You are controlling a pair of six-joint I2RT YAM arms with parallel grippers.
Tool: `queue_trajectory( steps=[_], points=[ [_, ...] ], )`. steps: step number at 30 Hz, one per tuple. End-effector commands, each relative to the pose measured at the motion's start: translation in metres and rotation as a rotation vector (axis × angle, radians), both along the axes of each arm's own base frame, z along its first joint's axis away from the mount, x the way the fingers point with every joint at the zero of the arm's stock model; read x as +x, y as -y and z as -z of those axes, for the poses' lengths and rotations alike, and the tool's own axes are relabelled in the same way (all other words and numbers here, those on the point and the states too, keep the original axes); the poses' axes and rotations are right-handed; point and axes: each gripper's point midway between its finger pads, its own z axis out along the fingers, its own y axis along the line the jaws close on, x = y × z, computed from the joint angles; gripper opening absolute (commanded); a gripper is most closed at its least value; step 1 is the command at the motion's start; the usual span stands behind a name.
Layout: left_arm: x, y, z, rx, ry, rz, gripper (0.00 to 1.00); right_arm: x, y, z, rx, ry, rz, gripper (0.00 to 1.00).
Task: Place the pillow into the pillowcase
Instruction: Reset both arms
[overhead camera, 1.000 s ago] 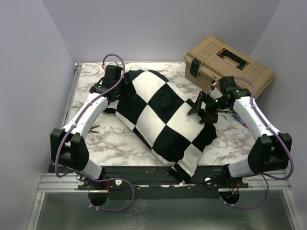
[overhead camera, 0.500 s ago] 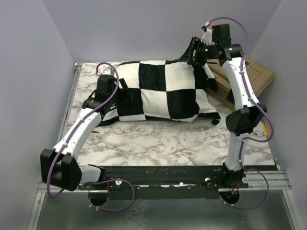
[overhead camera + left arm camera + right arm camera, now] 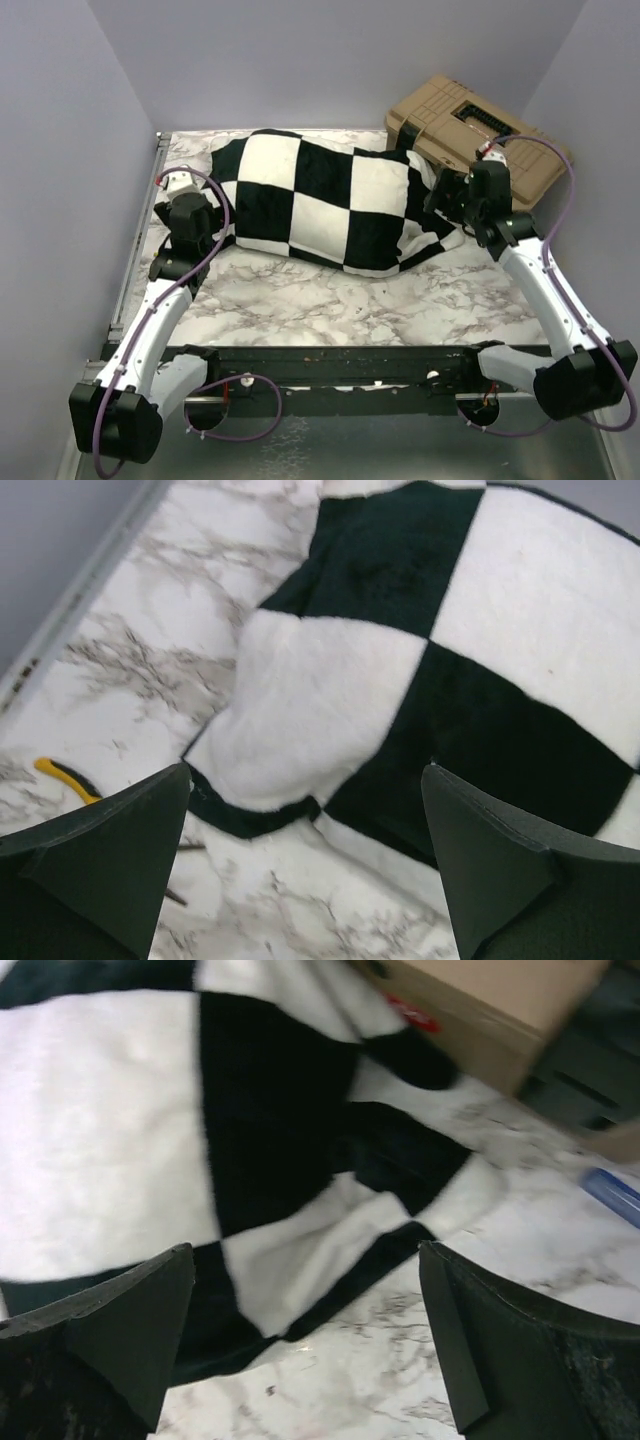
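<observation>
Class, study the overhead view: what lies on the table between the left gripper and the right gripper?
The puffed-up checked pillowcase fills the stretch from left gripper to right gripper, lying on the marble table, as the overhead view shows.

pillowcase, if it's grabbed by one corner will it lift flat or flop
Likely floppy: the pillowcase bulges softly and its right end lies in loose folds. Probably light for its bulk, looking puffy. Its plush nap should resist slipping.
</observation>
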Motion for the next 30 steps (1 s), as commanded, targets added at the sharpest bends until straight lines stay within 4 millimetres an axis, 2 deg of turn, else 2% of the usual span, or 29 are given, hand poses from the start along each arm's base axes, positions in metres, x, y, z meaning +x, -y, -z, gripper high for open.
queue_trajectory(
  steps=[1, 5, 7, 8, 10, 13, 15, 17, 19, 22, 23, 30],
  points=[
    [0.006, -0.029, 0.003, 0.126, 0.178, -0.085, 0.99, 0.001, 0.073, 0.004, -0.137, 0.171, 0.357, 0.99],
    [0.012, -0.030, 0.034, 0.192, 0.215, -0.058, 0.99, -0.006, 0.099, 0.029, -0.249, 0.206, 0.413, 1.00],
    [0.016, -0.033, 0.058, 0.237, 0.163, -0.054, 0.99, -0.010, 0.112, 0.043, -0.330, 0.211, 0.436, 1.00],
    [0.020, -0.033, 0.076, 0.264, 0.115, -0.044, 0.99, -0.011, 0.118, 0.050, -0.366, 0.223, 0.439, 1.00],
    [0.026, -0.034, 0.097, 0.293, 0.079, -0.036, 0.99, -0.015, 0.129, 0.074, -0.404, 0.252, 0.447, 1.00],
    [0.037, -0.030, 0.111, 0.295, 0.126, -0.013, 0.99, -0.013, 0.133, 0.100, -0.381, 0.354, 0.432, 1.00],
    [0.048, -0.027, 0.118, 0.287, 0.148, 0.006, 0.99, -0.006, 0.131, 0.118, -0.374, 0.362, 0.399, 1.00],
    [0.058, -0.024, 0.129, 0.288, 0.140, 0.023, 0.99, 0.006, 0.129, 0.120, -0.366, 0.404, 0.379, 1.00],
    [0.058, -0.023, 0.147, 0.288, 0.134, 0.033, 0.99, 0.021, 0.129, 0.114, -0.320, 0.470, 0.356, 1.00],
    [0.053, -0.019, 0.150, 0.263, 0.183, 0.093, 0.99, 0.041, 0.130, 0.127, -0.290, 0.464, 0.291, 1.00],
    [0.053, -0.018, 0.150, 0.264, 0.190, 0.095, 0.99, 0.043, 0.125, 0.132, -0.283, 0.425, 0.257, 1.00],
    [0.052, -0.019, 0.149, 0.265, 0.197, 0.092, 0.99, 0.042, 0.125, 0.129, -0.290, 0.450, 0.255, 1.00]
  ],
)
